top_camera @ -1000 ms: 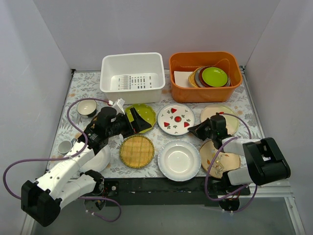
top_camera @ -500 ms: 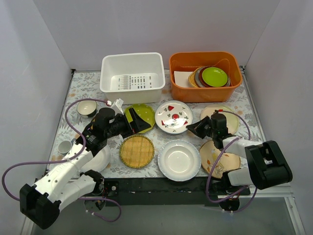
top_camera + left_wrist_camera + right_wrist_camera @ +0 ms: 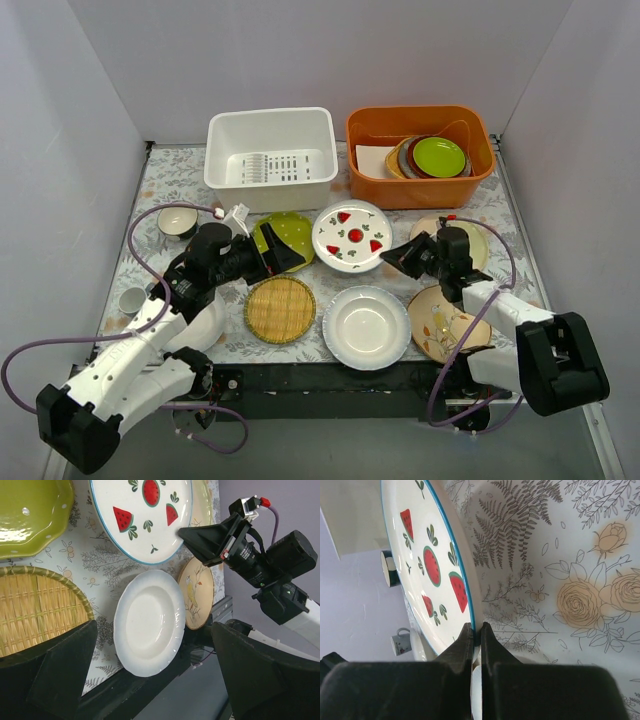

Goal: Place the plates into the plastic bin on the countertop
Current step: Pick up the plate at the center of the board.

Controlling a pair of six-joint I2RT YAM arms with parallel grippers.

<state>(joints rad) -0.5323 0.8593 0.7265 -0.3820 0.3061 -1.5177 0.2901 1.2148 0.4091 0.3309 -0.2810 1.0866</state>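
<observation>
The right gripper (image 3: 476, 631) is clamped on the thin blue rim of the glossy round watermelon-print plate (image 3: 351, 236), tilted above the fern-print countertop (image 3: 180, 168) near the slotted white plastic bin (image 3: 270, 188). The left gripper (image 3: 283, 257) has its 2 fingers spread wide.

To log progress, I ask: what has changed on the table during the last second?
The watermelon plate, pinched at its rim by the right end effector, has moved back and left, toward the white bin. The left end effector, open over the green dotted plate, hardly moved; the other plates stayed put.
</observation>
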